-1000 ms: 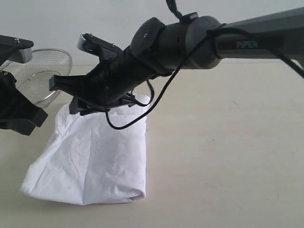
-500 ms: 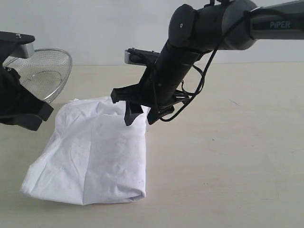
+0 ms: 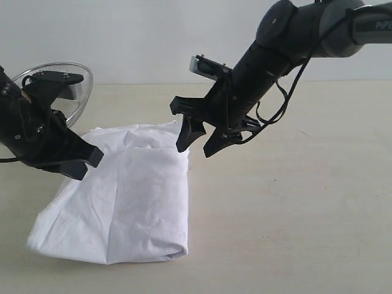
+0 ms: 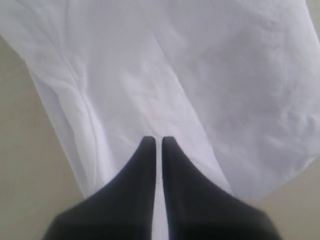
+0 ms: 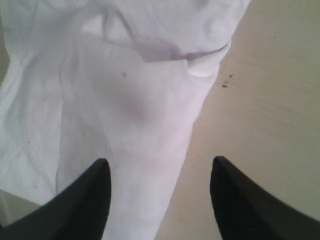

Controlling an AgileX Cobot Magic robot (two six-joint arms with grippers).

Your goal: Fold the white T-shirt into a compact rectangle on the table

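Note:
The white T-shirt (image 3: 128,202) lies folded into a rumpled, roughly rectangular bundle on the table (image 3: 294,202), plain white side up. My right gripper (image 3: 196,147) hangs open just above the bundle's far right corner, holding nothing. In the right wrist view the right gripper (image 5: 160,161) straddles the T-shirt (image 5: 125,100) edge, with bare table (image 5: 265,100) under one finger. My left gripper (image 3: 86,160) is shut and hovers over the bundle's left side. In the left wrist view the left gripper (image 4: 156,140) points at the T-shirt (image 4: 200,65) with no cloth between its fingers.
A wire-mesh basket (image 3: 76,79) stands at the back left, behind the left arm. A few small dark specks (image 5: 226,82) mark the table beside the shirt's corner. Open tabletop stretches right of and in front of the bundle.
My right gripper has opened and swung back to the right, off the shirt's far left part. The left arm has moved right, over the shirt's left side.

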